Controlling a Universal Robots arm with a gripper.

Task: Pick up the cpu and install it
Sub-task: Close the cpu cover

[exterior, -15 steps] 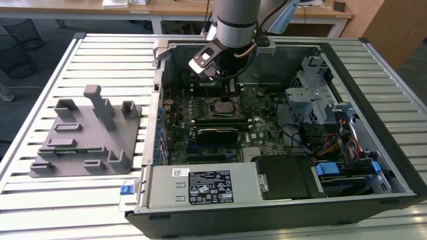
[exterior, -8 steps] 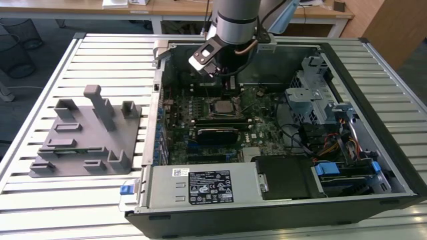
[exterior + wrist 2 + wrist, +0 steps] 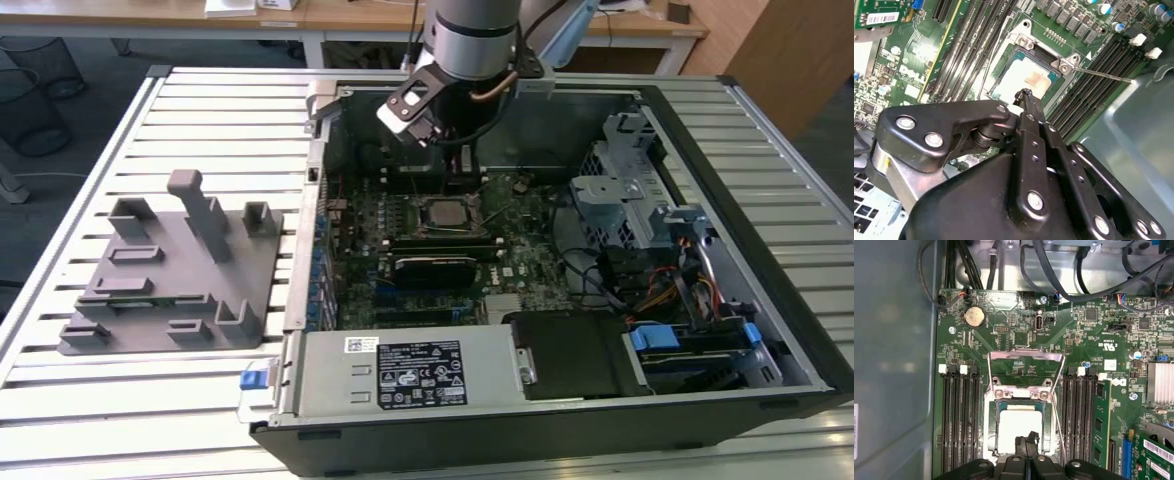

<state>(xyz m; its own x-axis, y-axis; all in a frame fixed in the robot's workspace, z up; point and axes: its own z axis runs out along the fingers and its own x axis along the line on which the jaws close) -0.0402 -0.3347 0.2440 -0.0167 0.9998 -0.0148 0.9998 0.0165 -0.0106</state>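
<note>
Small flat silvery-grey square cpu (image 3: 1015, 426) is already lying in the metal-framed motherboard socket (image 3: 1019, 394) (thin metal load plate (image 3: 1026, 356) standing open), black gripper (image 3: 1026, 439) hovering just above it, fingers pressed together, empty.

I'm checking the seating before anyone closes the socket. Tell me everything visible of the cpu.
The cpu is a small flat square chip with a pale silvery metal top, bright with glare, and a darker rim. It lies level inside the socket frame on the green motherboard, between the memory slots. The hinged metal plate is folded back off it. The shut tool hangs over one edge of it; whether the tips touch it cannot be told.
</note>
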